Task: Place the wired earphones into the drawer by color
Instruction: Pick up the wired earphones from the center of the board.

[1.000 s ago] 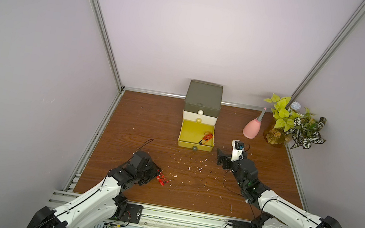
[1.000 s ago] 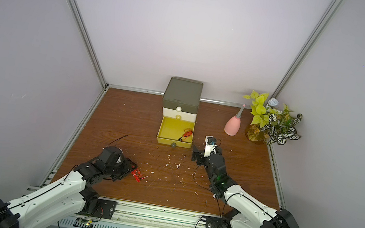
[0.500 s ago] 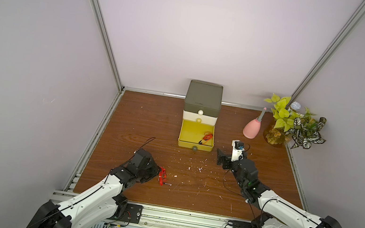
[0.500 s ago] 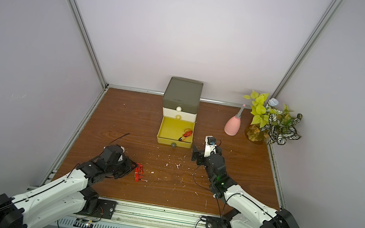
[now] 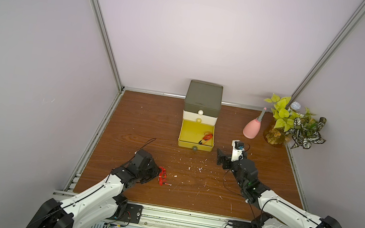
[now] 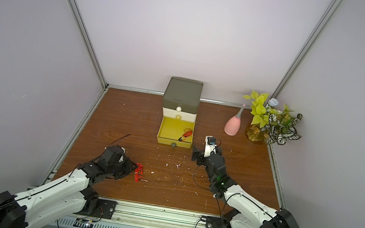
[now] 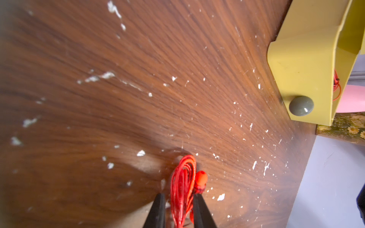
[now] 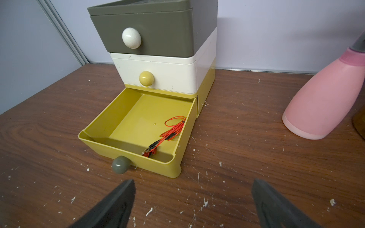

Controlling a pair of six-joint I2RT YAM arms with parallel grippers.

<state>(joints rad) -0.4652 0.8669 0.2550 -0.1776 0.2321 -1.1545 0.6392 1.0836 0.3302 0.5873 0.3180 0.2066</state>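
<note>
I have the left gripper (image 7: 178, 197) closing on the red earphone bundle (image 7: 183, 183) — its two fingers stand either side of the coil, to pinch it across the middle, which should stop the thin cable unspooling on a lift. The bundle lies on the table (image 5: 140, 122) at my front left, well apart from the drawer box (image 8: 158, 65); it has not cleared the wood yet. The yellow drawer (image 8: 154, 165) stands pulled out with another red bundle (image 8: 171, 132) lying toward its right wall, so red belongs there. My right gripper (image 8: 193, 187) hangs wide open and empty just in front of that drawer — presumably parked to shut it afterwards.
</note>
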